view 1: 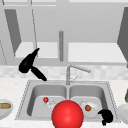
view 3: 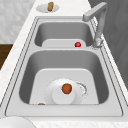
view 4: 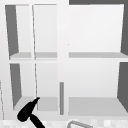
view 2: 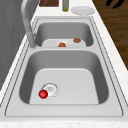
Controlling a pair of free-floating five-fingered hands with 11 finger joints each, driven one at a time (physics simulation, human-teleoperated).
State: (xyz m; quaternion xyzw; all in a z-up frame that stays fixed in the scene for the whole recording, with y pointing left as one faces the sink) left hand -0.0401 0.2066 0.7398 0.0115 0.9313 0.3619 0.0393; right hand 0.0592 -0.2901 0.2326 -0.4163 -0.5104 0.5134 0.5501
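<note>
Left hand (view 1: 26,65) spread open in the air by the open cabinet door (view 1: 46,30), holding nothing. Right hand (view 1: 107,116) curled, empty, near plate (view 1: 93,112) with brown ball (view 1: 88,108) in right basin.

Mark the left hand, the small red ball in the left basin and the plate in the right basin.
left hand (view 1: 25,65), front view, on its palm.
small red ball (view 2: 43,94), left side view, on its middle.
plate (view 3: 56,96), right side view, on a bare part near its front.
</note>
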